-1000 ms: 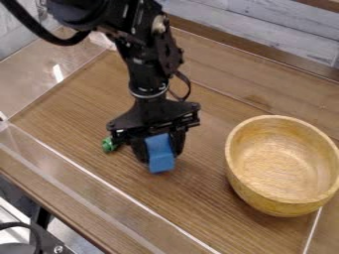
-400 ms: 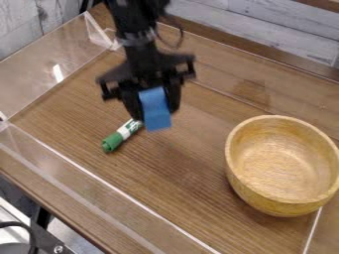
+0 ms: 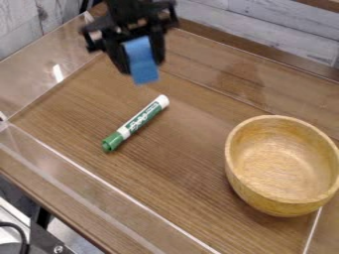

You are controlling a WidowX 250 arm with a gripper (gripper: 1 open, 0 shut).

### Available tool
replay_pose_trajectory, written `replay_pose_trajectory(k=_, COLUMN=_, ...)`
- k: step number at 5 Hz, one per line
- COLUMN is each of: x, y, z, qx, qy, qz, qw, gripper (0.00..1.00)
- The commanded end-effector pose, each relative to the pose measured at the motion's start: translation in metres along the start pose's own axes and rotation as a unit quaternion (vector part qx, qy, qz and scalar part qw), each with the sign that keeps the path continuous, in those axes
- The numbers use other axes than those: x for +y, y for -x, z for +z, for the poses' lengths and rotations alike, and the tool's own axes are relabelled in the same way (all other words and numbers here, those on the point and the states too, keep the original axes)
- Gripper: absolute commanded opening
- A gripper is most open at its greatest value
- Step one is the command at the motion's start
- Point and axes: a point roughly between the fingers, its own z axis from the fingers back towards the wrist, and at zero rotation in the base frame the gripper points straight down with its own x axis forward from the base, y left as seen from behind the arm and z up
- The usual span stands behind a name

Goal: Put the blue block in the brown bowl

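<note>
The blue block [image 3: 141, 58] hangs high above the back left of the table, clamped between the black fingers of my gripper [image 3: 134, 52], which is shut on it. The brown bowl [image 3: 284, 165], a wide light wooden bowl, rests on the table at the front right with nothing in it. The gripper and block are well to the left of the bowl and far above the table top.
A green-and-white marker pen [image 3: 137, 123] lies diagonally on the wooden table, below the gripper. Clear plastic walls [image 3: 40, 139] run along the left and front edges. A pale wall rises behind the table.
The gripper has risen from the table with the blue block in it and moved toward the back left. The marker, partly covered before, now lies in full view.
</note>
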Motion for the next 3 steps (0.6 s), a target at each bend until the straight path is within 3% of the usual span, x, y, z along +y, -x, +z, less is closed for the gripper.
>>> replay_pose_trajectory(k=1, x=0.006, y=-0.021, z=0.011, qx=-0.034, qy=0.019, qz=-0.028, qw=0.9989, gripper=0.0)
replay_pose_trajectory(k=3, x=0.008, y=-0.021, z=-0.01, qx=-0.052, qy=0.031, qz=-0.064, qw=0.9961, gripper=0.0)
